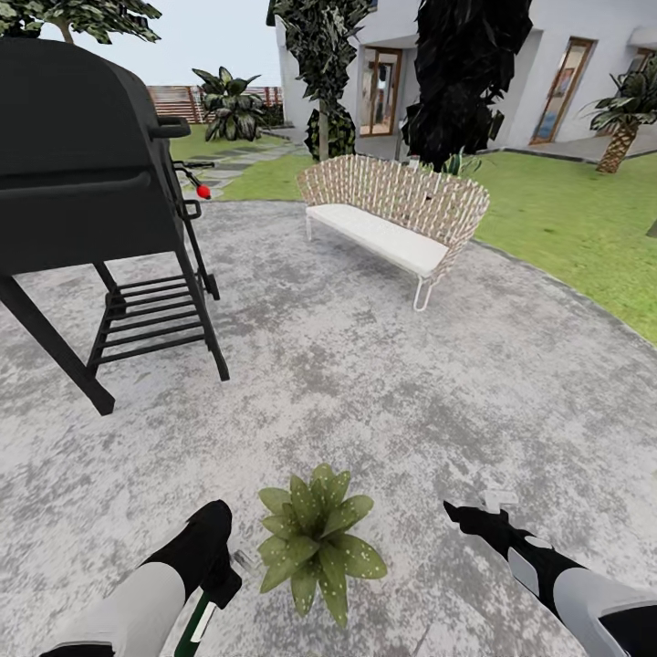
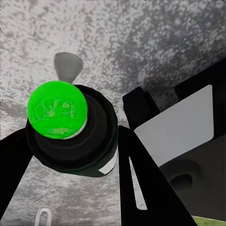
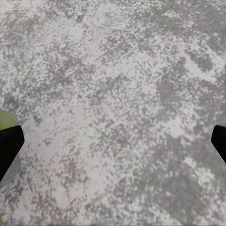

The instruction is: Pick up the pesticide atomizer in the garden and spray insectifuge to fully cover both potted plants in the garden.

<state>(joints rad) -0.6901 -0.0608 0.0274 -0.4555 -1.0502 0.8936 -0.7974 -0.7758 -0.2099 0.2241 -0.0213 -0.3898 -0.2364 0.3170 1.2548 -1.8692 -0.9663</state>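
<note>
Atomizer [image 2: 70,134] is sitting clamped in the left gripper [image 1: 212,584] jaws, low over the paved patio [image 1: 383,383], just beside a potted plant [image 1: 315,543] whose leaves are carrying pale specks. Right gripper [image 1: 479,511] is hovering across the plant, jaws spread wide and holding nothing. Black grill [image 1: 87,173] and wicker bench [image 1: 392,214] are standing well beyond.

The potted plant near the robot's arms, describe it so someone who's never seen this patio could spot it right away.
On the mottled grey paved patio, look in front of the white wicker bench, close to the camera. There, between the two arms, sits a low rosette of pointed green leaves, dotted with pale specks, the lone plant on the paving.
</note>
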